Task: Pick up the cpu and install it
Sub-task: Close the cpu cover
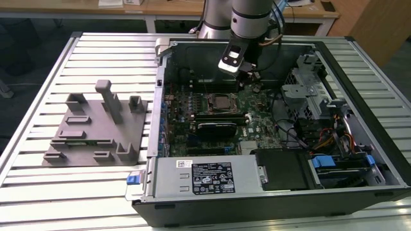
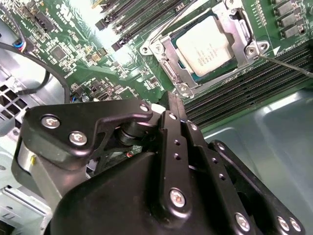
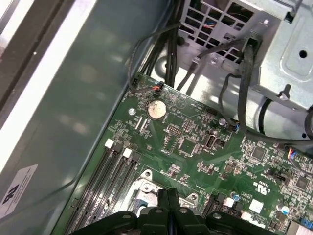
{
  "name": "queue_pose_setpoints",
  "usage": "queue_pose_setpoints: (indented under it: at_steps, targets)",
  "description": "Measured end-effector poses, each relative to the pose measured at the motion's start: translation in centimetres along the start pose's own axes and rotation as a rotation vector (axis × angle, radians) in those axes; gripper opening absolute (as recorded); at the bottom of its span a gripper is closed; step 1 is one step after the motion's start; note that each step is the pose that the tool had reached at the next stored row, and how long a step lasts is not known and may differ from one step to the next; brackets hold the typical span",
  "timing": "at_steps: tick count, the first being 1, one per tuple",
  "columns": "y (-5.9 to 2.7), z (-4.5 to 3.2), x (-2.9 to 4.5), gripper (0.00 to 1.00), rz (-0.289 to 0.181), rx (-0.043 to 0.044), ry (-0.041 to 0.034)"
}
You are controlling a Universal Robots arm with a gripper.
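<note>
- In the exterior view the gripper (image 1: 247, 82) is held inside the open computer case (image 1: 359, 190), above the motherboard (image 1: 257, 113) and near the case's far wall.
- In both wrist views its 2 fingers (image 2: 173, 132) are seen pressed flat together, and nothing is clamped between them.
- The cpu (image 2: 204, 45) is seated in the metal-framed socket (image 2: 164, 66), with its silvery-white top left exposed inside the frame.
- The cpu is not touched by the fingertips, which are held near the socket but apart from it.
- Rows of dark memory slots (image 2: 244, 81) are laid just beside the socket.
- A round coin battery (image 3: 156, 109) is mounted on the green board.
- The grey fixture (image 1: 96, 127) is set on the slatted table (image 1: 38, 192), beside the case at the exterior view's left.
</note>
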State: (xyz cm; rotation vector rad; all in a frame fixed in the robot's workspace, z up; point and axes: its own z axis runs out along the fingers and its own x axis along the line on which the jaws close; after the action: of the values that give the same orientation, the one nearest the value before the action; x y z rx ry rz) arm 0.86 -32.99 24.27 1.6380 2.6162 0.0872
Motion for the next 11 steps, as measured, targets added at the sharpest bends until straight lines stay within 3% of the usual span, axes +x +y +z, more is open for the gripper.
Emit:
queue_pose_setpoints:
  at_steps: [11]
  targets:
    - [0.00,0.00,0.00,0.11,-0.087,-0.0014,0.0067]
